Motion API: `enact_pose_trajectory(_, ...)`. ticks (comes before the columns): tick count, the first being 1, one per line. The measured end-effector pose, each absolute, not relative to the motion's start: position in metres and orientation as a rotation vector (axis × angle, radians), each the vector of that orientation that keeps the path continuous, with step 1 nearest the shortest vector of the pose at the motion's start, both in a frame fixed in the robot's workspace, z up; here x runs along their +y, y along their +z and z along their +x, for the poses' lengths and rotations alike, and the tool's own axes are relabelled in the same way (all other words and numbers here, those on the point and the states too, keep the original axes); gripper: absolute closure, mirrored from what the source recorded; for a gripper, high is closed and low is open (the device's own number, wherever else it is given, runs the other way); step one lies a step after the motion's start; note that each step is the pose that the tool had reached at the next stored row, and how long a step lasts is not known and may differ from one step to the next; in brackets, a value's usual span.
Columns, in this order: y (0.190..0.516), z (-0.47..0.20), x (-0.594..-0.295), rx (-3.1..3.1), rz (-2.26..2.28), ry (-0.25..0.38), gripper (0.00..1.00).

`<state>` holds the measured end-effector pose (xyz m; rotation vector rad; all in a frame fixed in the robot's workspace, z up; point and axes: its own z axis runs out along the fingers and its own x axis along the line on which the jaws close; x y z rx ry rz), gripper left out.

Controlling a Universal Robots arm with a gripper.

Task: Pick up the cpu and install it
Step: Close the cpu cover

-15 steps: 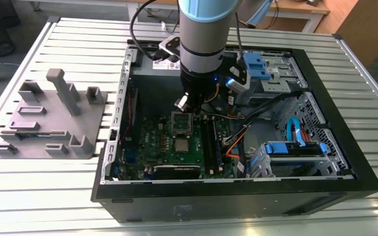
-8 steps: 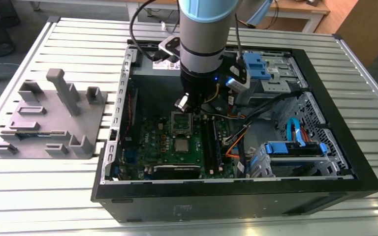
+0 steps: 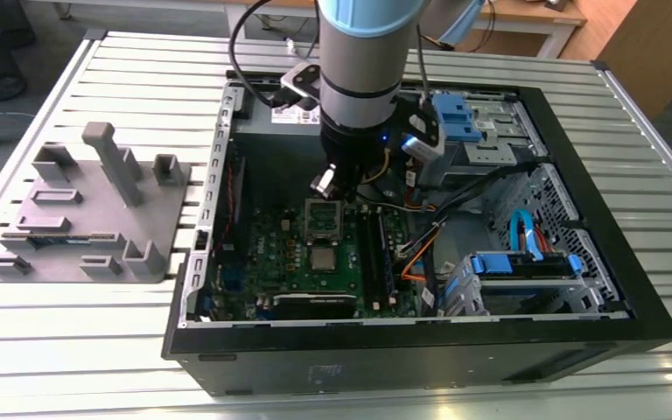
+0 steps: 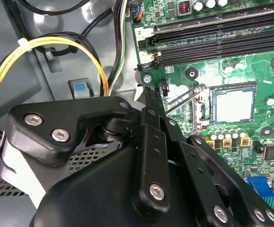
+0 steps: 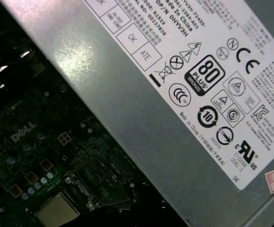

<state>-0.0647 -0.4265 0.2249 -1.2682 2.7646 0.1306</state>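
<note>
Cpu point(image 4: 233, 106) apparently seated in socket point(image 4: 208, 109)

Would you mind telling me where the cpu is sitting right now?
The cpu lies flat on the green motherboard inside the open computer case, just below the socket frame in the exterior view; the second wrist view shows it seated in the socket.

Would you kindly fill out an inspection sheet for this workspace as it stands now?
Surface: slatted metal table carrying an open computer case.
Job's things: cpu lies flat in its socket on the green motherboard; socket frame hinged open.
Clutter: grey plastic block with posts beside the case, on the exterior view's left.
Grippers: tool hangs above the open frame; nothing seen in it.
Cables: yellow and black wires; orange and blue leads.
Surroundings: wooden furniture behind.
</note>
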Motion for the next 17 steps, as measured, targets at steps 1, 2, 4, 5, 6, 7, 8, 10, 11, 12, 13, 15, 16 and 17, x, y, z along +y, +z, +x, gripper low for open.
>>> enact_pose_trajectory(1, 0.2252, -0.0647, -0.4266, 2.763, -1.272, 0.131, 0.89)
enact_pose_trajectory(2, 0.2256, -0.0648, -0.4266, 2.761, -1.277, 0.131, 0.89)
enact_pose_trajectory(4, 0.2264, -0.0649, -0.4267, 2.757, -1.286, 0.131, 0.89)
enact_pose_trajectory(5, 0.2269, -0.065, -0.4267, 2.755, -1.291, 0.132, 0.89)
enact_pose_trajectory(6, 0.2274, -0.065, -0.4267, 2.753, -1.295, 0.132, 0.89)
enact_pose_trajectory(7, 0.2279, -0.065, -0.4268, 2.751, -1.3, 0.132, 0.89)
enact_pose_trajectory(8, 0.2284, -0.065, -0.4268, 2.749, -1.304, 0.132, 0.89)
enact_pose_trajectory(10, 0.2292, -0.065, -0.4269, 2.745, -1.312, 0.133, 0.89)
enact_pose_trajectory(11, 0.2292, -0.0649, -0.4269, 2.744, -1.315, 0.133, 0.89)
enact_pose_trajectory(12, 0.2292, -0.065, -0.4269, 2.744, -1.316, 0.133, 0.89)
enact_pose_trajectory(13, 0.2293, -0.065, -0.427, 2.744, -1.316, 0.133, 0.89)
enact_pose_trajectory(15, 0.2294, -0.065, -0.427, 2.744, -1.316, 0.132, 0.89)
enact_pose_trajectory(16, 0.2294, -0.065, -0.427, 2.743, -1.317, 0.132, 0.89)
enact_pose_trajectory(17, 0.2294, -0.065, -0.427, 2.74, -1.325, 0.133, 0.89)
